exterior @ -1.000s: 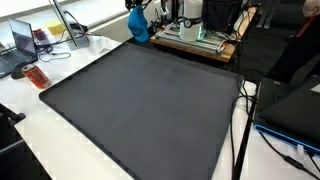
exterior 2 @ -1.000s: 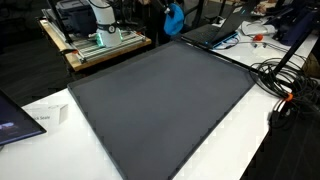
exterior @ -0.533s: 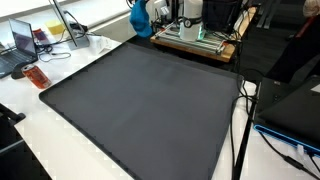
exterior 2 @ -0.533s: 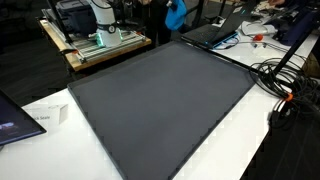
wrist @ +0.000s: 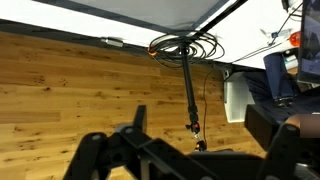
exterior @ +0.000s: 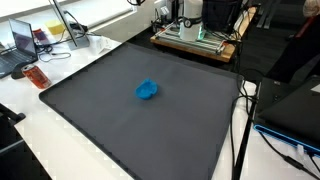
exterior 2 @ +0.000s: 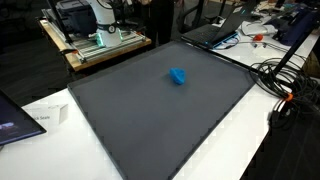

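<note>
A small crumpled blue object [exterior: 147,91] [exterior 2: 178,76] lies alone on the large dark mat [exterior: 110,130] [exterior 2: 150,125], a little beyond its middle. The white robot arm [exterior: 190,12] [exterior 2: 102,16] stands on a wooden bench behind the mat, far from the blue object. In the wrist view my gripper [wrist: 200,118] is open with nothing between its dark fingers [wrist: 140,115]. That view looks across a wooden floor at a tripod pole [wrist: 189,90] and shows the mat's edge but not the blue object.
The wooden bench [exterior: 195,42] [exterior 2: 95,48] borders the mat's far edge. A laptop [exterior: 22,40] and a red item [exterior: 37,76] sit on the white table beside the mat. Cables [exterior 2: 285,85] [exterior: 240,130] run along another side, near a second laptop [exterior 2: 215,30].
The blue object was held up above the mat's far edge in the earlier frames. Now it lies on the mat near the middle, with nothing holding it.
</note>
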Robot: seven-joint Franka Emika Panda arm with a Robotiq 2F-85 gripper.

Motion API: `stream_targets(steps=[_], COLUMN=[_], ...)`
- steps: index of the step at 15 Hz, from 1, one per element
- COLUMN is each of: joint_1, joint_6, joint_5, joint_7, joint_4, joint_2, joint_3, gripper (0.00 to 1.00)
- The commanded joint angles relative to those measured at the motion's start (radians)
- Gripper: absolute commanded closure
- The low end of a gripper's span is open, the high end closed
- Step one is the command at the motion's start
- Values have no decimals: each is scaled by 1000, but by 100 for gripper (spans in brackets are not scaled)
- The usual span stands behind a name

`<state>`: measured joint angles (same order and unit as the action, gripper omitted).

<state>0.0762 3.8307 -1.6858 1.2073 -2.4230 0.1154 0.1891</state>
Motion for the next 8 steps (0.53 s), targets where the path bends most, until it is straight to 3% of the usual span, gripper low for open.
stream_targets(steps=[1, 8], joint_1=[-3, -17], joint_6=[-56, -360], joint_5=[67, 83], joint_7=[-64, 67], joint_4=[-63, -51], joint_2=[53, 43], joint_3=[-3, -56], gripper=[0, 0])
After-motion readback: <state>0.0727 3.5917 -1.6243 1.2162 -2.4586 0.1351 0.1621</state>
